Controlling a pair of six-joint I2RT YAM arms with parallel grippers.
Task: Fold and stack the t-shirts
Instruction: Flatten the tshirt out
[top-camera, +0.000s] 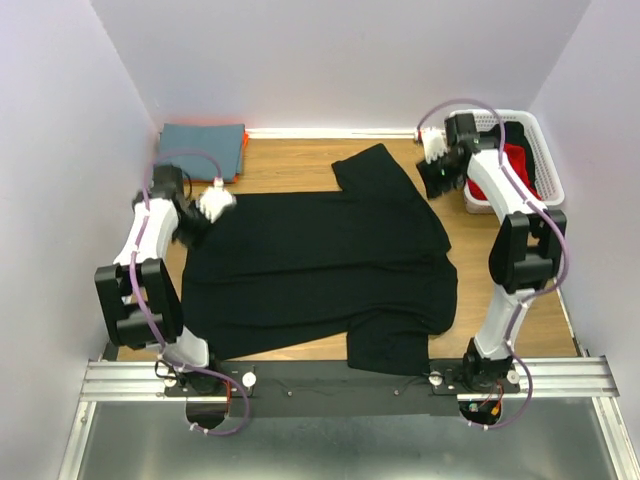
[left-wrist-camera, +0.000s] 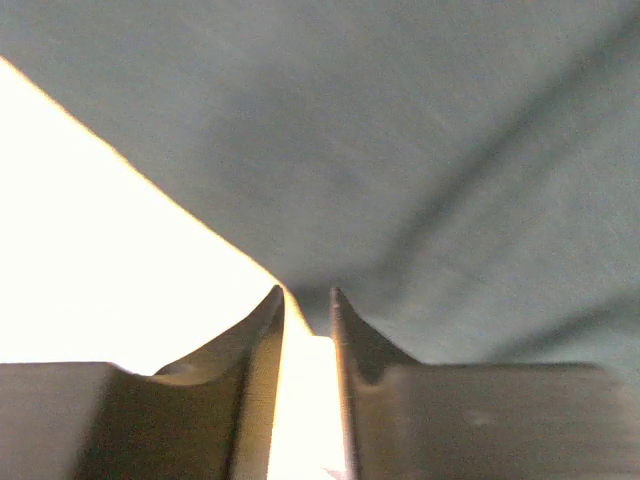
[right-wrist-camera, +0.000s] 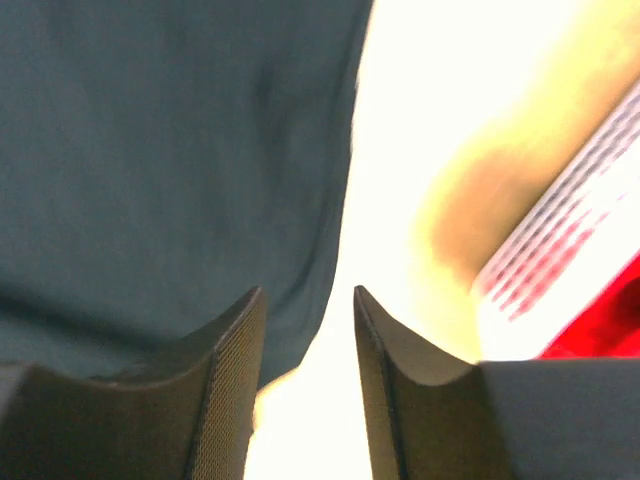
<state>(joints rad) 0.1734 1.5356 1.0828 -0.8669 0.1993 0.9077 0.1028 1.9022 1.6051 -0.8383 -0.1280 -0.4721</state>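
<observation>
while the left gripper (top-camera: 215, 203) gapes, a black t-shirt (top-camera: 320, 260) lies spread.

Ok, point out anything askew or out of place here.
The black t-shirt lies crooked on the table: one sleeve sticks out toward the back, and its near right flap reaches the table's front edge. Nothing looks spilled or damaged.

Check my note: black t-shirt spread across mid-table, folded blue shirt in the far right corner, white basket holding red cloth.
One thing is wrong: the folded blue shirt sits in the far left corner, not the right, as the top view shows. The black t-shirt is spread across mid-table and the white basket holds red cloth.
</observation>
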